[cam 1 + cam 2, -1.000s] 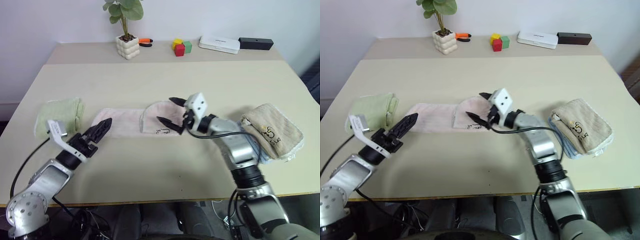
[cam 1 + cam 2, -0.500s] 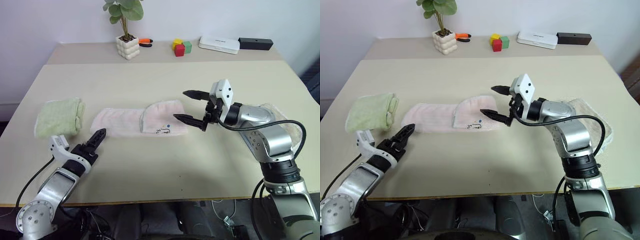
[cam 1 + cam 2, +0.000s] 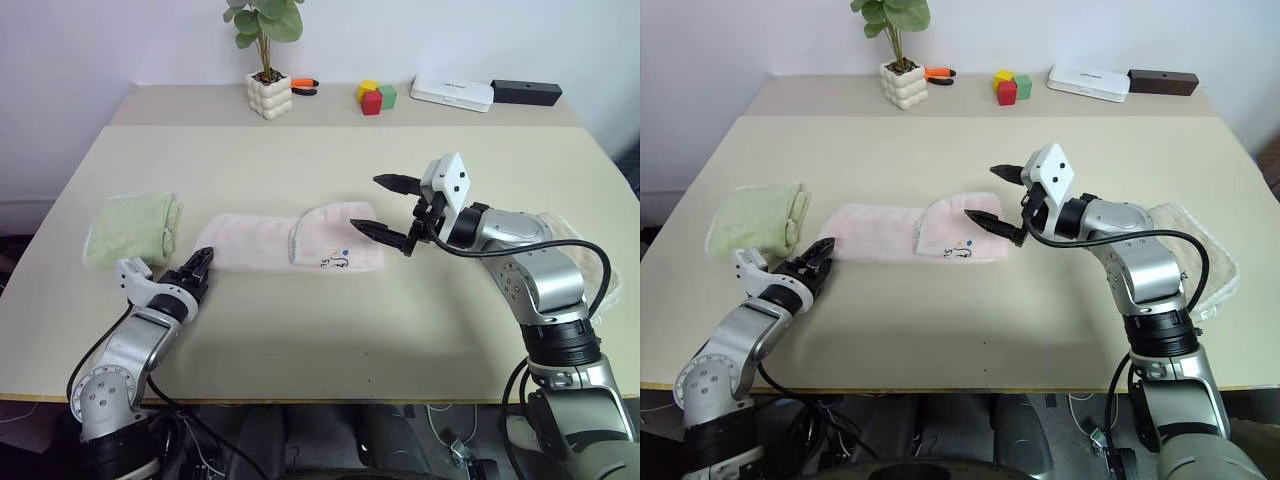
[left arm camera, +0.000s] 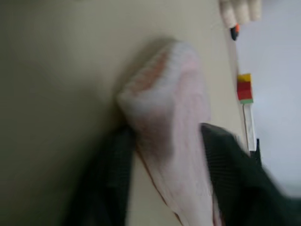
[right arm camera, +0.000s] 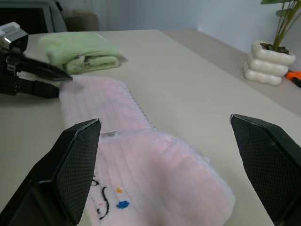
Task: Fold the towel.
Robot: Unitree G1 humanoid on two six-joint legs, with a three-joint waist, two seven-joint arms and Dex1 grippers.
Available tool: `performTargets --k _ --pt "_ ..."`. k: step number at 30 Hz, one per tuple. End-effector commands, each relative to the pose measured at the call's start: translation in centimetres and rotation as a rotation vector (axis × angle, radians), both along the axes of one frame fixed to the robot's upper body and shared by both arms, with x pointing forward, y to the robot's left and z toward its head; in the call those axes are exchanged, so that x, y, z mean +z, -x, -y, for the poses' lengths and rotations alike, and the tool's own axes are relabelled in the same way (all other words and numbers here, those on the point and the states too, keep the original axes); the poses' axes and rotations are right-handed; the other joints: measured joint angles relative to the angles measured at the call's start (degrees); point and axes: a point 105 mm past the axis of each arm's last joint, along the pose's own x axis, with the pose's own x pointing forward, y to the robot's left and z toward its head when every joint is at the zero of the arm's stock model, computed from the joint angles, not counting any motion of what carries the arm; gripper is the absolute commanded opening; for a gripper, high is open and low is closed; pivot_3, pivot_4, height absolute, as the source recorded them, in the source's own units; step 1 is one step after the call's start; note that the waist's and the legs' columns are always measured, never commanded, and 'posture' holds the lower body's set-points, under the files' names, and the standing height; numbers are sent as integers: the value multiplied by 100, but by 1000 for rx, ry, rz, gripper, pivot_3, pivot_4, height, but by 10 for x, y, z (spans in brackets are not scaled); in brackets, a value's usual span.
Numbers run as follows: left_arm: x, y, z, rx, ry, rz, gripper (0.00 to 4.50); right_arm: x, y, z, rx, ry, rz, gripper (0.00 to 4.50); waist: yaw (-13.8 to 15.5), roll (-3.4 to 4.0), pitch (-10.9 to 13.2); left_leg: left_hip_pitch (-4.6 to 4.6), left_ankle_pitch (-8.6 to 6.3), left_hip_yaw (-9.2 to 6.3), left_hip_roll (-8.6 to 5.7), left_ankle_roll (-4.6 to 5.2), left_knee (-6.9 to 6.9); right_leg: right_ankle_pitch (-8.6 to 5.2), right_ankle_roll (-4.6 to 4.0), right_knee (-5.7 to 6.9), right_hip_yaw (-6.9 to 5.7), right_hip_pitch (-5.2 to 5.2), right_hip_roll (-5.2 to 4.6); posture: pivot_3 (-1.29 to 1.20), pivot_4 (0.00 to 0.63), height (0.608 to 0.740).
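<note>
Pale pink terry, the towel [image 3: 290, 243] lies partly folded mid-table, its long axis running left to right, the right end already lapped over. The left gripper [image 3: 200, 268] sits at the free left end, fingers straddling that corner; whether they have clamped it cannot be told. The right gripper [image 3: 391, 208] hovers wide open above the lapped end. The left arm is judged nearer.

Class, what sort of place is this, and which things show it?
Probably an indoor robot test space: a plain beige table against a bare wall, staged folded towels, and toy blocks beside a potted plant.
</note>
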Motion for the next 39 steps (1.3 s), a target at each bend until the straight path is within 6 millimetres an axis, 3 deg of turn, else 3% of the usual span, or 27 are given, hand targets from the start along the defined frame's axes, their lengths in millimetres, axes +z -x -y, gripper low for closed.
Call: performTargets --k 1,5,9,14,19,26,32,35,39 --pt "17 -2 21 -86 46 64 91 7 1 14 -36 18 51 4500 6 -2 1 -1 0 0 0 0 -1 2 3 -3 0 0 -1 0 150 740" --pt "36 -2 34 -171 -4 159 36 6 10 41 -49 15 -9 4500 -1 -6 4 -2 0 0 0 0 -3 3 7 -2 0 -2 -1 0 150 740" --pt "62 1 64 -329 -203 299 36 14 33 71 -17 -4 -40 4500 -5 -8 6 -3 0 1 0 0 -4 -2 -2 -3 0 -4 0 0 150 740" --pt "82 -6 96 -496 -380 466 36 18 39 89 -67 -8 -19 4500 -52 -7 5 5 0 4 1 0 -5 -7 -12 -2 5 -2 7 0 150 740" --pt "87 -20 130 -654 -433 582 36 15 42 89 -97 18 8 4500 -38 -6 5 1 0 5 1 0 -7 -6 -10 -6 5 -3 7 0 150 740" --pt "85 -19 189 -894 -416 677 36 19 44 92 -143 33 39 4500 -18 -8 7 -6 0 5 0 0 -5 2 8 -11 4 -4 5 0 150 740" --pt "67 -10 203 -984 -449 697 36 19 51 94 -180 44 48 4500 -53 -8 7 -4 0 4 1 0 -10 2 12 -12 5 -7 7 0 150 740" --pt "56 -11 199 -982 -445 664 838 20 53 97 -205 41 52 4500 -45 -7 6 -2 0 4 1 0 -9 2 11 -10 6 -6 8 0 150 740" --pt "47 -14 194 -972 -495 652 2908 18 54 99 -226 39 52 4500 -29 -8 7 -4 0 4 1 0 -7 1 11 -12 6 -5 6 0 150 740"
